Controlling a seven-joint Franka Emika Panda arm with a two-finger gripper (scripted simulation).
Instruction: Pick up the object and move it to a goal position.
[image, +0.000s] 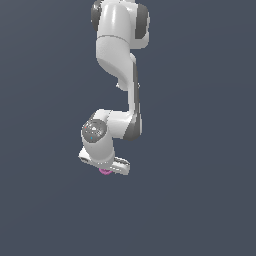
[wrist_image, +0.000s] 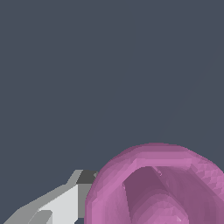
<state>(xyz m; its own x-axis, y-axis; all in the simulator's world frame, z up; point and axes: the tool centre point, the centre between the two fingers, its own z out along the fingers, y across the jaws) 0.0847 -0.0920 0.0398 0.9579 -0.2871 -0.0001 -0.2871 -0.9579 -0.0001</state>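
Note:
The object (image: 105, 171) is a small pink-magenta round piece; in the exterior view only its lower edge peeks out from under the white hand. My gripper (image: 105, 167) sits right over it. In the wrist view the object (wrist_image: 157, 188) fills the near corner, a pink ring with a hollow centre, very close to the camera. One white and grey finger (wrist_image: 65, 203) presses against its side. The other finger is out of view. The jaws look closed on the object.
The white arm (image: 117, 45) hangs down from the top of the exterior view. The background is plain dark grey-blue, with no visible table edge or other objects.

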